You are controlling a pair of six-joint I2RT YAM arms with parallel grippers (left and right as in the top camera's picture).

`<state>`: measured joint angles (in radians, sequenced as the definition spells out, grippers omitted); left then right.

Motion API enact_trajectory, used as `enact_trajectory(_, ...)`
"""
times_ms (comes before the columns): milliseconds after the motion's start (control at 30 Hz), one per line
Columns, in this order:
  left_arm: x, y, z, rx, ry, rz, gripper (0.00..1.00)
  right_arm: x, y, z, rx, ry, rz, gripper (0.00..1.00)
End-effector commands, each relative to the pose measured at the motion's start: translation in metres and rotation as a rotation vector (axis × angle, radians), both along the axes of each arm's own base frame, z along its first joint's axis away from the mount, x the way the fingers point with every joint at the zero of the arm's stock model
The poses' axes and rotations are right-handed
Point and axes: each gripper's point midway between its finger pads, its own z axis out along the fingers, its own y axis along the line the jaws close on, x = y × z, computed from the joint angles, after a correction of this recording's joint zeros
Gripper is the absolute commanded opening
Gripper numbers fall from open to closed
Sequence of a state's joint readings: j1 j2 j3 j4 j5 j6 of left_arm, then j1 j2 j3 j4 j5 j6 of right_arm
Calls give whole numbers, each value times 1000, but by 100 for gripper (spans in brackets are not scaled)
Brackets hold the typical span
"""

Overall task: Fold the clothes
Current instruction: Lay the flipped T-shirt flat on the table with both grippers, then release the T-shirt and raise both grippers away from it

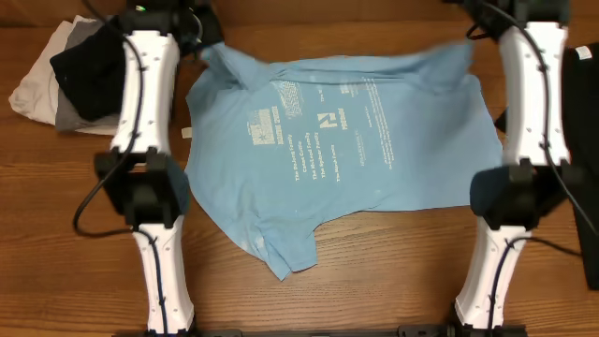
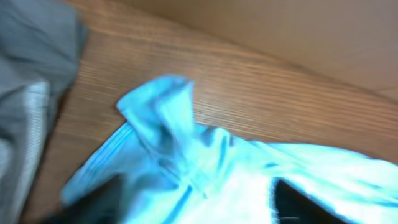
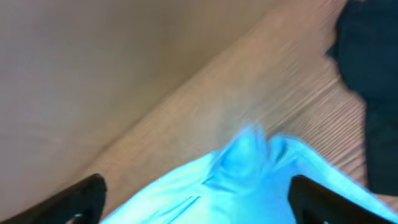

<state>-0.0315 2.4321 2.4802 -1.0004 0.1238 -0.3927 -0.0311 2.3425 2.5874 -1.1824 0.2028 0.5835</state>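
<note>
Covering the middle of the wooden counter [image 1: 374, 267], the light blue T-shirt [image 1: 374, 131] lies spread print-up; a pile of black, grey and white garments [image 1: 65, 80] sits left; left gripper [image 2: 193, 199] and right gripper [image 3: 196, 196] gape over the shirt's far corners, gripping nothing.

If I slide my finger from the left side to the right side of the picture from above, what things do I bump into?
pile of clothes → left arm → light blue T-shirt → right arm → black garment at the right edge.
</note>
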Motion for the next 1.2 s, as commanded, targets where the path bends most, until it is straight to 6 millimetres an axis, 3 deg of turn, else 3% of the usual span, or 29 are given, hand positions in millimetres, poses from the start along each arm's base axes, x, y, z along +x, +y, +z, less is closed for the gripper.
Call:
enact_trajectory(0,5,0,-17,14,18,10,100,6,5,-37,-14,79,58,100)
enact_trajectory(100,3,0,-16,23,20,-4,100,2,4,-41,-23,103,67,100)
enact_trajectory(167,0,1,-6,24,17,-3,100,-2,4,-33,-23,99,66,100)
enact_trajectory(333,-27,-2,19,19,66,-11,100,-18,8,-14,-9,109,77,100)
enact_trajectory(500,-79,-15,0,15,283,-43,85,-42,36,-25,101,211,210,100)
enact_trajectory(567,-88,-17,-5,27,323,-47,84,-52,43,-29,143,249,231,100)
enact_trajectory(667,-87,-5,-5,81,318,-16,83,-59,52,-32,191,278,256,100)
enact_trajectory(733,-83,11,-4,116,305,18,68,-65,55,-34,205,302,260,100)
enact_trajectory(767,-81,22,-4,135,301,42,52,-70,55,-36,208,321,259,100)
enact_trajectory(867,-72,38,-7,104,277,48,18,-79,57,-39,204,363,290,97)
enact_trajectory(933,-64,45,-14,58,263,16,4,-83,57,-40,205,379,299,95)
enact_trajectory(1167,-48,73,-52,131,269,1,4,-86,60,-41,219,388,305,94)
